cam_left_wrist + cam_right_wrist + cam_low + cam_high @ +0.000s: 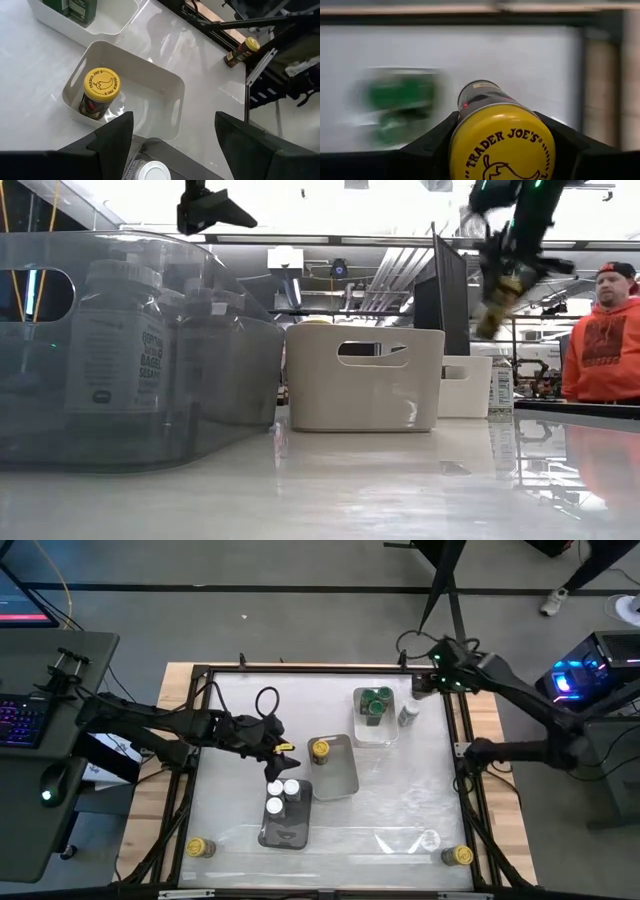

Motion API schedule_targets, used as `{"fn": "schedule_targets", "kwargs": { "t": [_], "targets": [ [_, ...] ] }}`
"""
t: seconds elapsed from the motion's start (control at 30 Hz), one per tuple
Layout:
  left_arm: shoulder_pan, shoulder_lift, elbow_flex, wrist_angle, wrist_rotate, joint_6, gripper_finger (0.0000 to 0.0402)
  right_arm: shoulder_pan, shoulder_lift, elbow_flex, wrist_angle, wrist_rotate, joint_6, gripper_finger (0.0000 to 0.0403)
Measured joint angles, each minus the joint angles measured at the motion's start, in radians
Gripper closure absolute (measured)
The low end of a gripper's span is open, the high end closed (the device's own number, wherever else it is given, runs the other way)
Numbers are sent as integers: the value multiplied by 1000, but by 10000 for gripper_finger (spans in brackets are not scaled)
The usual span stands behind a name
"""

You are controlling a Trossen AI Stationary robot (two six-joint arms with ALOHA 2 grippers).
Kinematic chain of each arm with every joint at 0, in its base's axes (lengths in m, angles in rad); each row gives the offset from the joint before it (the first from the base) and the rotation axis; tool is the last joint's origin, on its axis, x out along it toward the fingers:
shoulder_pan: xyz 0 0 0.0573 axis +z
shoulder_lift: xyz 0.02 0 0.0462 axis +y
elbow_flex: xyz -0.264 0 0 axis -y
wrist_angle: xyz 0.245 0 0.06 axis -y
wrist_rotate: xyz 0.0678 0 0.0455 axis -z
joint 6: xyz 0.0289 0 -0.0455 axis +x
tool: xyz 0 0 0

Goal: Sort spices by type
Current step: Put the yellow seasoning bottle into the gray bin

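Right wrist view: right gripper (502, 150) jaws pinch a yellow-lid spice jar (500, 135), lid toward the camera, held in the air near the worktop's (400, 790) far right corner. Left gripper (172, 142) jaws spread, empty, hovering over the dark tray (285, 825) with its white-lid jars (282, 792). Just beside it, a pale tray (165, 90) holds one yellow-lid jar (100, 92). Green-lid jars (375, 703) sit in the clear tray (375, 730). Loose yellow-lid jars (200, 847) stand at both near corners.
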Motion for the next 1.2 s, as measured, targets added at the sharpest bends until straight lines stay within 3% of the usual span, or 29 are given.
{"fn": "schedule_targets", "kwargs": {
  "t": [0.17,0.3,0.4,0.53,0.7,0.87,1.2],
  "targets": [
    [0,0,0,0,-2,-26,135,185,-88,0,292,-199,80,194],
    [0,0,0,0,6,-19,135,364,-55,1,521,-266,111,194],
    [0,0,0,-2,7,-10,135,501,16,1,598,-279,99,194],
    [0,0,0,-16,8,-10,135,634,106,1,581,-334,48,194],
    [0,0,1,-82,9,-8,135,729,241,107,385,-289,-79,194],
    [0,0,1,-95,9,8,135,747,394,268,245,-189,-265,194],
    [-2,0,1,-108,8,-8,135,745,619,429,146,-199,-511,194]
  ]
}}
